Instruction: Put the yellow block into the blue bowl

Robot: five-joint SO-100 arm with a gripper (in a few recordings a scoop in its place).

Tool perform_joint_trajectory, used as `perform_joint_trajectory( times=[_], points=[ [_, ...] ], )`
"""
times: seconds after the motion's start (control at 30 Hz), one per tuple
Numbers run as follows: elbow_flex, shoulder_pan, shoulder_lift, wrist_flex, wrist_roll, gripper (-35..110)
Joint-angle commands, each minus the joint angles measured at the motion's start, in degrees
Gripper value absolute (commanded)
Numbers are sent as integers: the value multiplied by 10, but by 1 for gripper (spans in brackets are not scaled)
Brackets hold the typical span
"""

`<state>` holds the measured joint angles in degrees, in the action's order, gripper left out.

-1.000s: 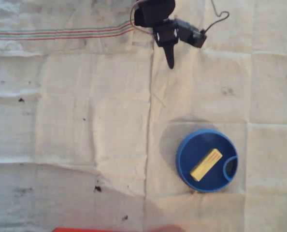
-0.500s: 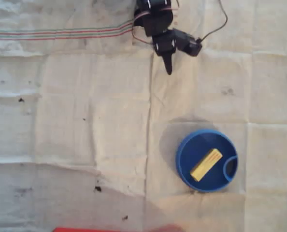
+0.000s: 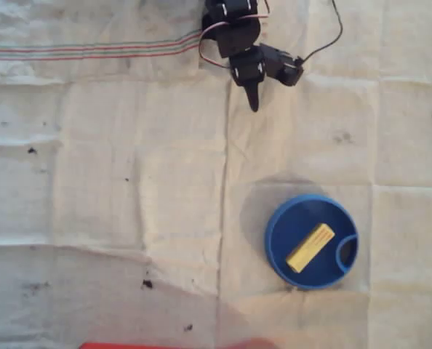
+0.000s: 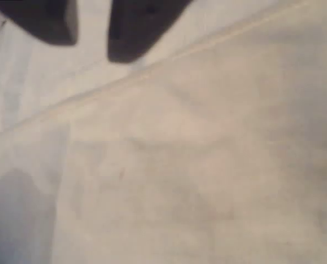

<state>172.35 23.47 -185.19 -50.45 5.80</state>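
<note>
A pale, creased cloth covers the whole table, its weave showing a faint grid, with fold lines running across and down and a few small dark specks scattered on it. A band of thin red and green stripes crosses the cloth near the top left of the overhead view. At the bottom edge a strip of something red just shows.

The blue bowl sits toward the lower right of the overhead view: round, smooth plastic, with a raised rim and a small curved partition on its right side. The yellow block lies flat inside the bowl, a short rectangular bar set diagonally, its upper end next to the partition.

The black arm is at the top centre of the overhead view, with thin wires looping off it. Its gripper points down the picture, tapering to a narrow tip, well apart from the bowl. In the wrist view two dark fingers show at the top with a narrow strip of cloth visible between them, so the gripper is slightly apart and holds nothing. Below them the cloth is blurred, with one diagonal fold line.
</note>
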Motion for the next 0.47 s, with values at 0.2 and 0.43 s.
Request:
perform_joint_trajectory(
  times=[0.2, 0.43],
  points=[
    [91, -4, -59, 15, 5, 0],
    [91, -4, -59, 15, 6, 0]
  ],
)
